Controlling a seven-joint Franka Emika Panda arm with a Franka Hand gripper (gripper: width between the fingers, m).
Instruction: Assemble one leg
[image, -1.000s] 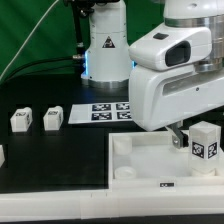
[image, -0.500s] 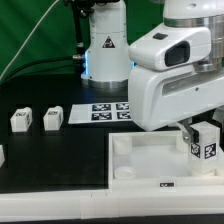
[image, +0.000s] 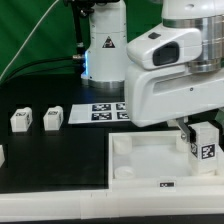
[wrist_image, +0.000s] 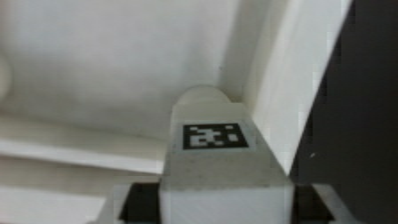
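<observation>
The claw (image: 200, 132) is clamped on the leg (image: 206, 152) — the white tagged block stands upright between its fingers, just over the white tray (image: 140, 165). Two small tagged blocks (image: 21, 120) sit on the desk (image: 60, 165), well apart from the claw — toward the exterior view's left.
</observation>
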